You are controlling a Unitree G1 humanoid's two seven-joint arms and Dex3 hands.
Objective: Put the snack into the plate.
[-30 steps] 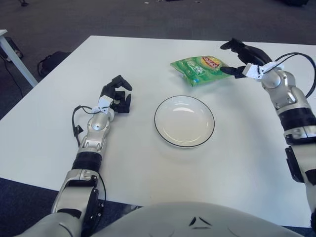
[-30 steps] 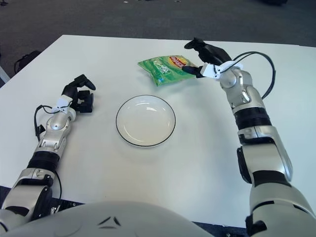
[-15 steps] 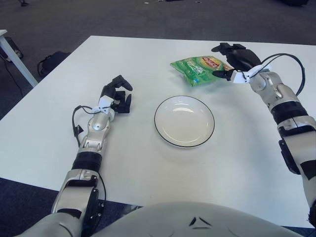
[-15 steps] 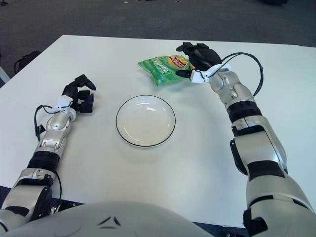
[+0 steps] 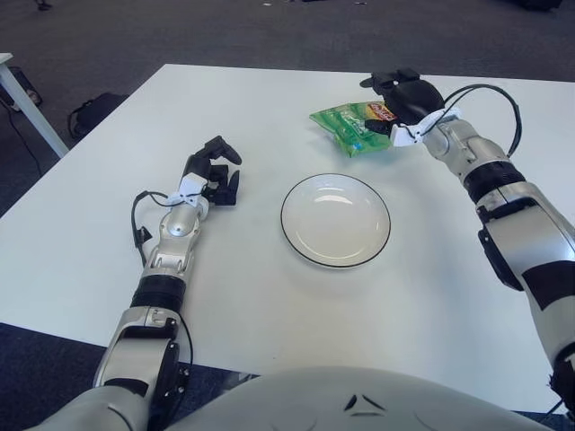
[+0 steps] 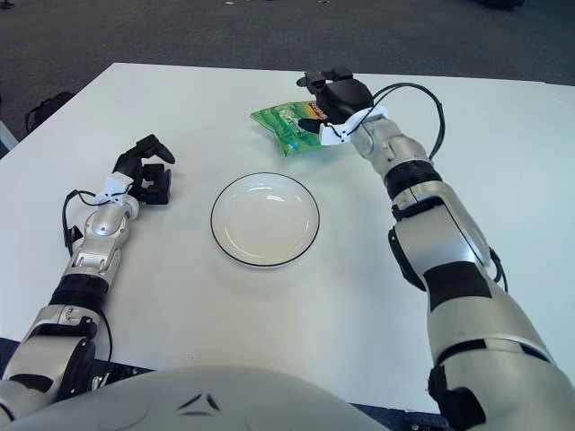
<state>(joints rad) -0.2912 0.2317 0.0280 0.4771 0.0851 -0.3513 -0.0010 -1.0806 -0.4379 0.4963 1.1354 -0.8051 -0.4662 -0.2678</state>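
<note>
A green snack bag (image 5: 349, 127) with a red and yellow label lies on the white table (image 5: 269, 296), behind the plate. The white plate (image 5: 335, 220) with a dark rim is empty at the table's middle. My right hand (image 5: 401, 101) is over the bag's right end, its fingers still open; the bag still rests on the table. My left hand (image 5: 214, 171) rests on the table left of the plate, fingers curled, holding nothing.
The table's far edge runs just behind the bag. A black cable (image 5: 503, 99) loops off my right wrist. A white table leg (image 5: 27, 103) and a dark bag (image 5: 94, 112) stand on the floor at the far left.
My right hand has moved left from beside the bag's right edge to over the bag, and its fingers are still open. The left hand has not moved.
</note>
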